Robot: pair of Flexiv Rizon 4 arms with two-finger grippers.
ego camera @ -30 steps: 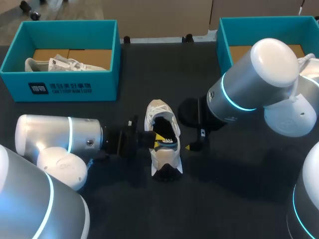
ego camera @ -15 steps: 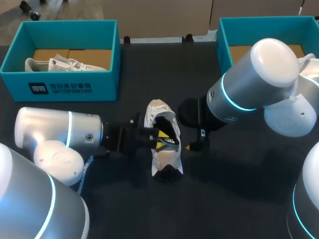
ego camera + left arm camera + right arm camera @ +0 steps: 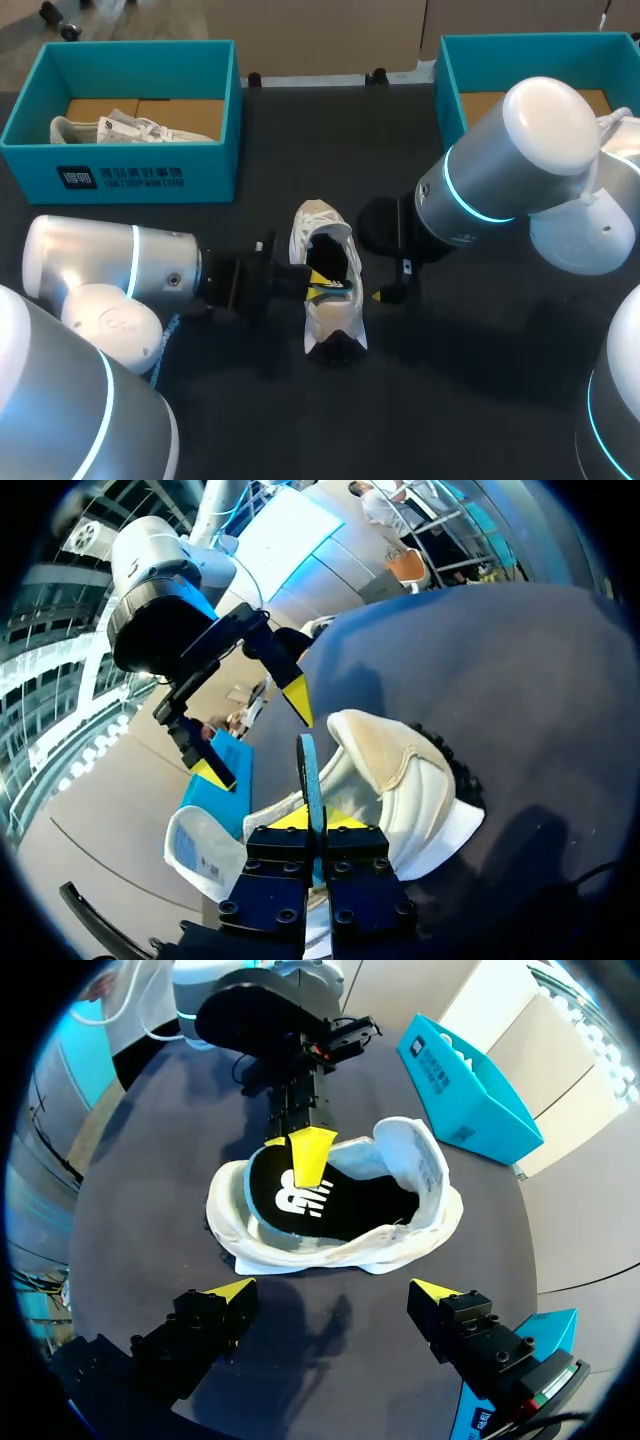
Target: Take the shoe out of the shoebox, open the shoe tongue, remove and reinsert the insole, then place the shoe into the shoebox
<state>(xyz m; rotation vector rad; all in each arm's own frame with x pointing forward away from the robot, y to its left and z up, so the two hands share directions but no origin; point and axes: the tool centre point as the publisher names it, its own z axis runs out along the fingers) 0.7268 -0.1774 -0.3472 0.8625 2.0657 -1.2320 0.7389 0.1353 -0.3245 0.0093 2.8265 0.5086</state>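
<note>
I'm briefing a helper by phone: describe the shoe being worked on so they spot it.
On the black table, nearer the robot than the teal left shoebox and right shoebox, a white sneaker lies between the arms. Unlike the other white shoe, which sits inside the left shoebox, it is on the tabletop, with the left gripper pinching its insole.

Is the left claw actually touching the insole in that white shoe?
Touching. The left wrist view shows the left claw pinching the insole by its thin blue edge between both fingers, at the shoe opening.
</note>
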